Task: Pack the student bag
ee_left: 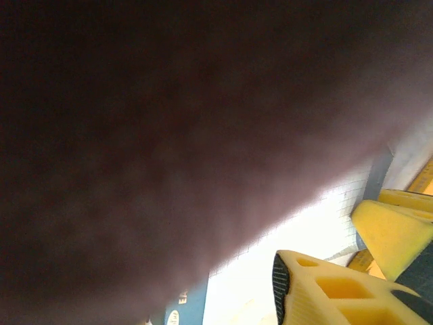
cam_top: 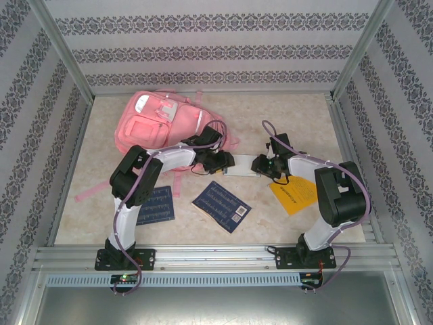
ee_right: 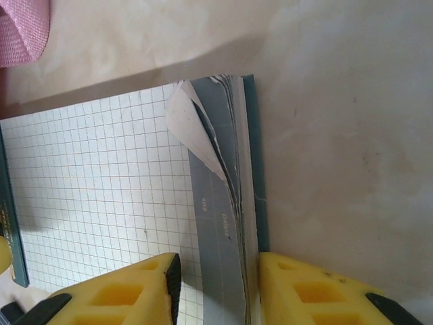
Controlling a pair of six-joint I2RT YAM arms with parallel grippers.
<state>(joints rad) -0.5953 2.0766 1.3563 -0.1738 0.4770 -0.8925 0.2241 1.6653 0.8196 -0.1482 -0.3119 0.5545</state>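
Student bag [cam_top: 152,122]: pink, lying flat, far left of the table [cam_top: 298,115]. Grid notebook [cam_top: 240,165]: centre, between both grippers. Right gripper [ee_right: 220,261]: fingers [ee_right: 311,291] apart, astride the notebook's page edge; whether they pinch it, cannot tell. Left gripper [cam_top: 220,162]: at the notebook's other end, possibly touching; state unclear.

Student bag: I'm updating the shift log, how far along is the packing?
Done: nothing visibly packed. In hand: left claw and right claw meet at the open grid notebook. Left: that, two blue notebooks and the yellow booklet lie outside the student bag.
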